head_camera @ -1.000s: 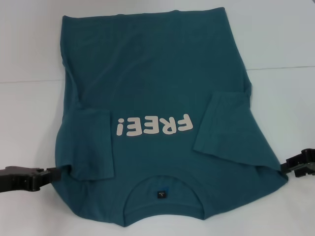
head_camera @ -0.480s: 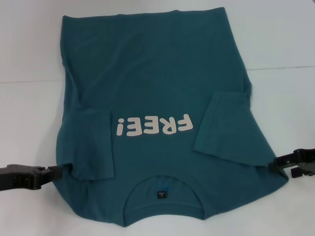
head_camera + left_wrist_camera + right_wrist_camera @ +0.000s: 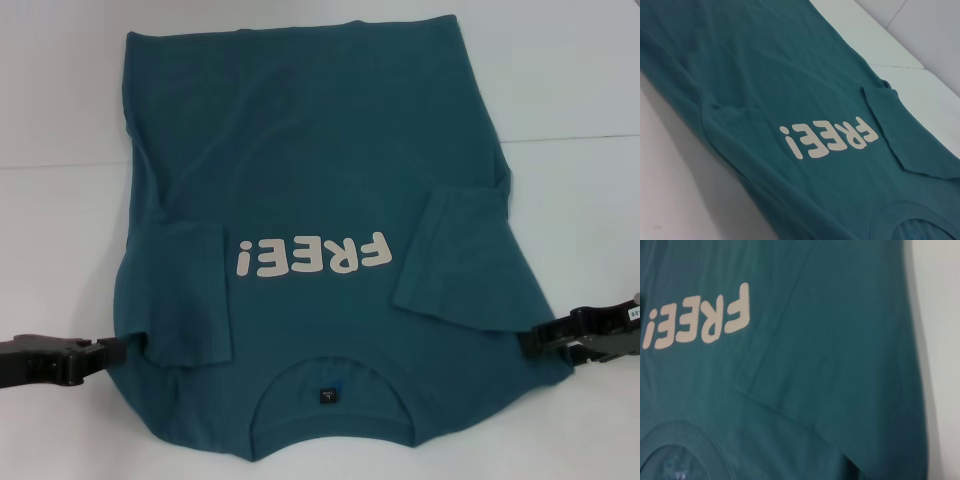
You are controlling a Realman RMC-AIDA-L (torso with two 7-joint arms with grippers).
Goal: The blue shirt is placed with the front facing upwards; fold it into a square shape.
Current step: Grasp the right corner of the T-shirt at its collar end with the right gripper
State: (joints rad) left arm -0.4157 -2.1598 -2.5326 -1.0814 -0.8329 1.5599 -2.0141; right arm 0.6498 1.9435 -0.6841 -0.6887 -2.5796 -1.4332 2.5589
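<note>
Shirt (image 3: 320,190) fabric fills most of the head view: the garment is spread front-up on a white table (image 3: 580,90), with the collar at the bottom centre of the frame and the hem at the top. The "FREE!" print (image 3: 312,258) is seen upside down at mid-frame. Both short sleeves are folded inward over the chest, one at centre left, one at centre right.

The left gripper (image 3: 112,352) is seen at the lower left edge of the head view, its tip touching the shirt's side edge by the folded sleeve. The right gripper (image 3: 540,338) is seen at the lower right, its tip on the shirt's edge just below the other sleeve. The left claw is closed on the cloth and the right claw is open; neither wrist view shows its own fingers.

In the left wrist view, the shirt (image 3: 765,75) is shown slanting across the frame, with the print (image 3: 829,141) at centre and a strip of table at the upper right. In the right wrist view, the shirt (image 3: 840,340) is shown close up: the print (image 3: 695,322) lies at the upper left, a sleeve fold runs down the middle, and the collar seam curves at the lower left. The small dark collar label (image 3: 327,396) is made out clearly only in the head view.
</note>
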